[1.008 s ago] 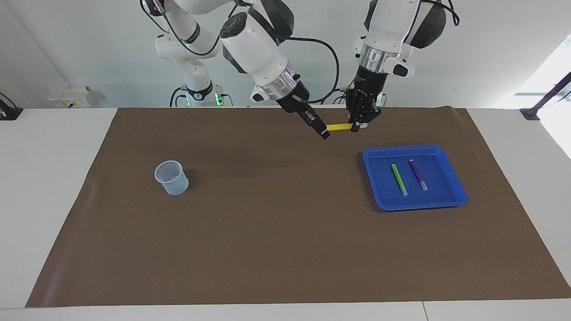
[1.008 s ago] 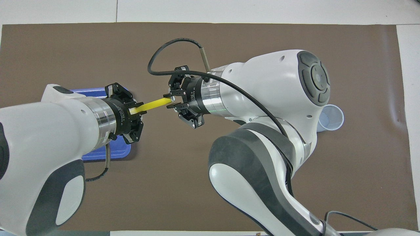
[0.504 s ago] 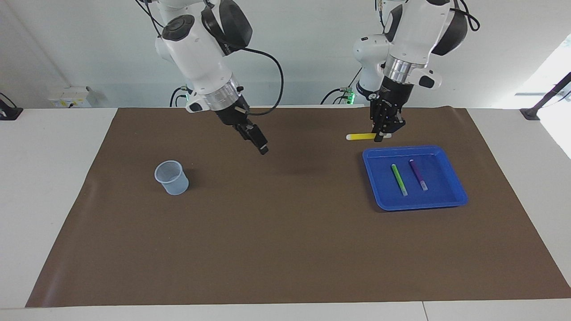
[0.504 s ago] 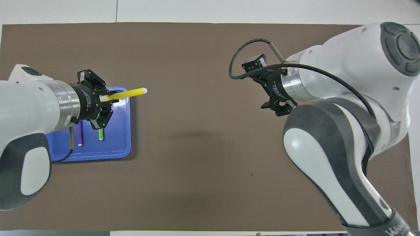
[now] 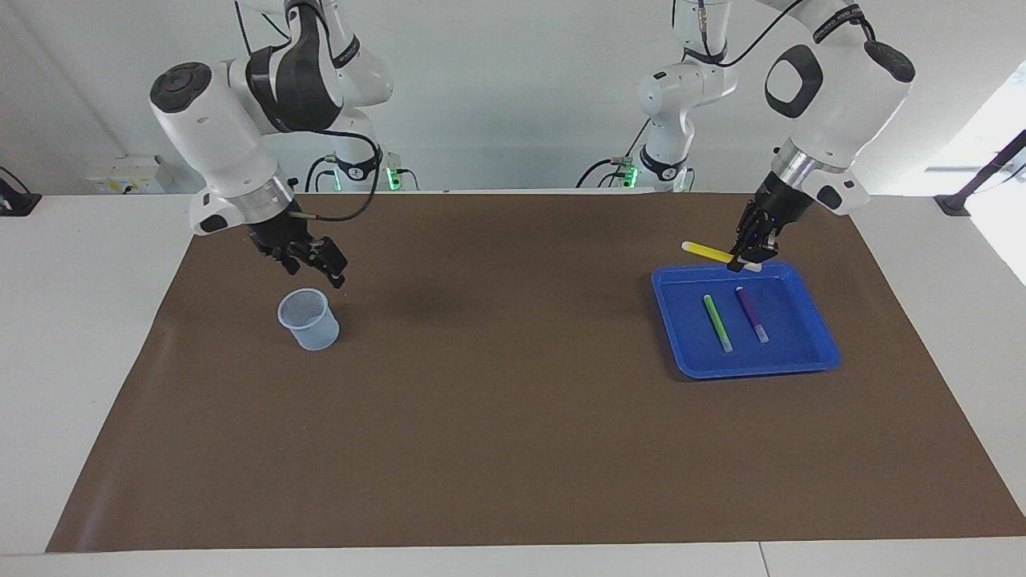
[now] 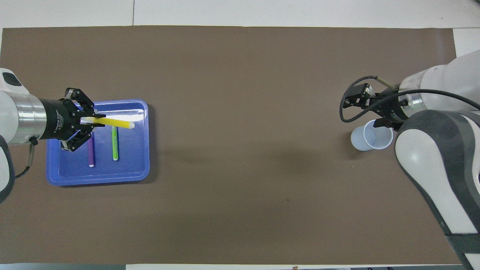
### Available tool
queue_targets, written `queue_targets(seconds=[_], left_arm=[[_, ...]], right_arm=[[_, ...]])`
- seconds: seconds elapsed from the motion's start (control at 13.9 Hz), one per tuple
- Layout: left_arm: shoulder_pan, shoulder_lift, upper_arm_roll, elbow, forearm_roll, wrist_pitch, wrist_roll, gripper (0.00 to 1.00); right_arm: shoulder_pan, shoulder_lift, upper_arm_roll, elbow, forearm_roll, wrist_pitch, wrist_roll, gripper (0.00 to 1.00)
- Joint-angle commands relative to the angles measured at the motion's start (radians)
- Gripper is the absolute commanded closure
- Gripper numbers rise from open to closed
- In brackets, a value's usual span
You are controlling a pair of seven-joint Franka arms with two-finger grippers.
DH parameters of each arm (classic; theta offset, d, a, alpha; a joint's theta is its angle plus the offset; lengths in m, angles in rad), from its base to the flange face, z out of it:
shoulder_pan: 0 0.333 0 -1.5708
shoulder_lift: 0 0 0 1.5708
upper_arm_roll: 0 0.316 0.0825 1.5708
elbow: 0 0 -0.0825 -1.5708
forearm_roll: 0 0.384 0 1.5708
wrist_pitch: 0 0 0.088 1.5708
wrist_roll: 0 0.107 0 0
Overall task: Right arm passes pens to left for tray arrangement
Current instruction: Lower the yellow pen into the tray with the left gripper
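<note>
Currently, yellow pen is being clamped by left gripper over tray; right gripper, fingers apart, is being held over cup.

You see a white counter covered by a brown mat. On the mat stands a pale-blue cup toward the right arm's end, and a blue tray lies flat toward the left arm's end, well apart.
</note>
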Motion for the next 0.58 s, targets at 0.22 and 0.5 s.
queue_targets(seconds=[0.22,0.5], left_arm=[[0.144,0.139,-0.002,-0.007,0.090,-0.040,0.650,1.00],[0.164,0.283,-0.002,0.015,0.305,0.023,0.910,1.00]], right_arm=[[-0.004,-0.011,-0.054,0.047,-0.146,-0.005,-0.163,0.00],[-0.010,-0.013,-0.043,0.152,-0.155,-0.120,-0.164,0.00]])
